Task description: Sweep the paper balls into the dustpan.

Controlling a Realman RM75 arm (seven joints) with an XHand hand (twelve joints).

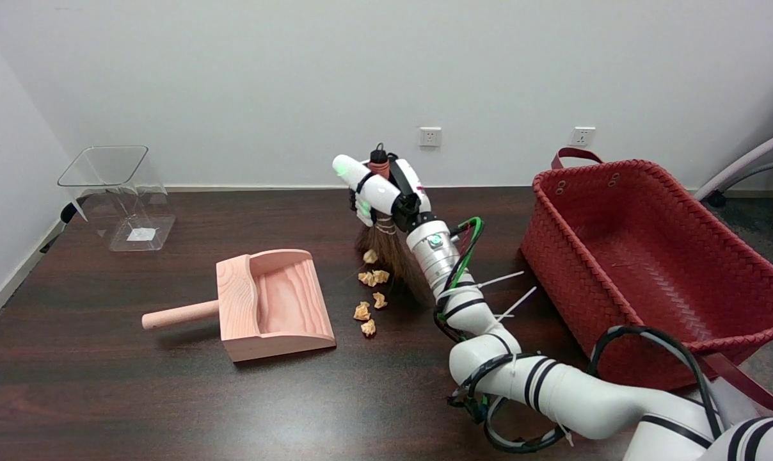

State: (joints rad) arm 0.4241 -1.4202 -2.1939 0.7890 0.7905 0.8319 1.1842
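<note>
Right hand (381,189) wrapped around a small broom (386,253), bristles down on the dark table (105,384). Paper balls (370,291) scattered just left of the bristles, one perhaps touching them. Wooden dustpan (268,304) near, to their left, mouth facing them. Red woven basket (649,256) at right; clear container (121,195) far left.

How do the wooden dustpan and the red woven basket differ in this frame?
The dustpan is pale solid wood with one stick handle; the red basket is woven, with strap handles. The dustpan is low and open on its right side, toward the paper balls; the basket is deeper, walled all round and looks much larger. The dustpan lies left of the robot hand, the basket right. Both look empty.
</note>
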